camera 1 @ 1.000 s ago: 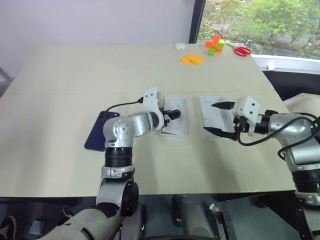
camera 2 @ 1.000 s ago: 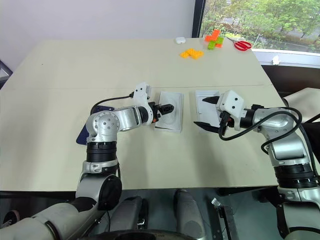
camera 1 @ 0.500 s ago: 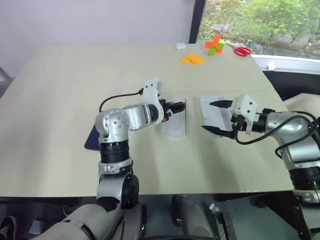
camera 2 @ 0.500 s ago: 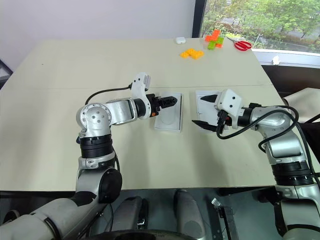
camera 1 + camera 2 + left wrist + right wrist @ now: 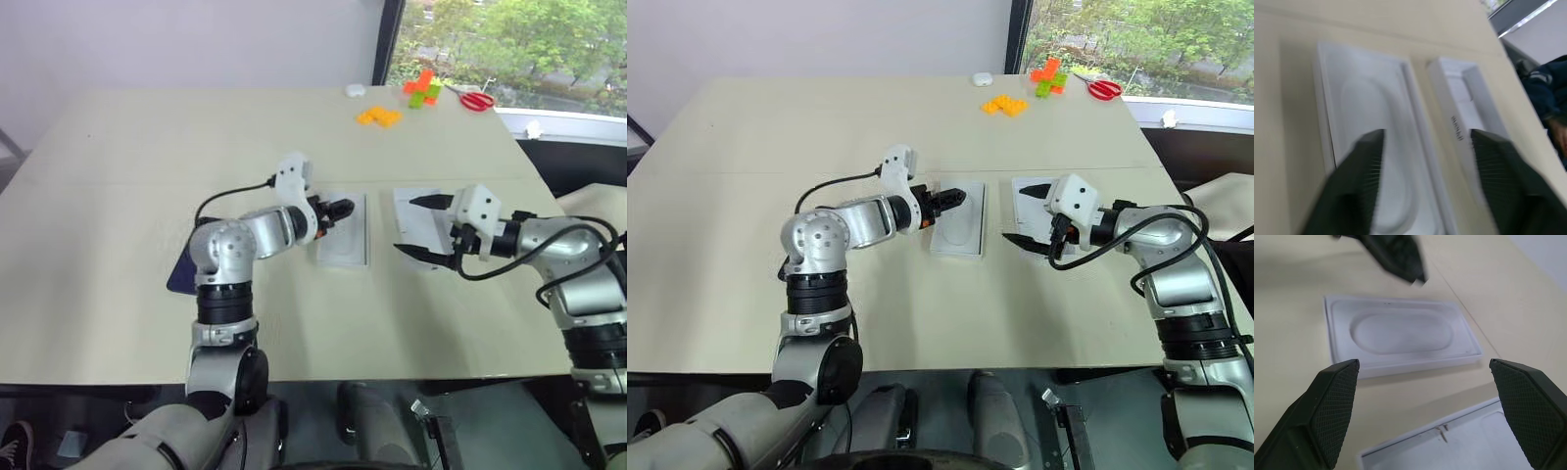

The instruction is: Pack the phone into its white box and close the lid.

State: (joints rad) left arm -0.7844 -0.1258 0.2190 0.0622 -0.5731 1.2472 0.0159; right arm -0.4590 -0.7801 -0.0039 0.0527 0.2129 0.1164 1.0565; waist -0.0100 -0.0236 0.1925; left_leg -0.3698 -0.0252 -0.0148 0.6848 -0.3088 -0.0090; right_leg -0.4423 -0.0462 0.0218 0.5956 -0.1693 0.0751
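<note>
The phone (image 5: 180, 272) lies dark blue and flat on the table, partly hidden behind my left arm. A white insert with an oval hollow (image 5: 343, 242) lies mid-table. My left gripper (image 5: 343, 209) hovers over its left edge, fingers (image 5: 1369, 166) apart with nothing between them. To the right lies a shallow white tray (image 5: 415, 217), open side up; I cannot tell whether it is the white box or the lid. Over its near end my right gripper (image 5: 417, 227) stands wide open and empty, with the tray (image 5: 1449, 450) below its fingers (image 5: 1334, 401).
At the far right of the table are orange blocks (image 5: 377, 116), orange and green blocks (image 5: 421, 88), red scissors (image 5: 475, 100) and a small white item (image 5: 354, 90). The table's right edge runs close beside my right arm.
My left elbow swung out to the left and partly back, while its gripper lifted slightly over the insert and its fingers narrowed. The right gripper stayed put.
</note>
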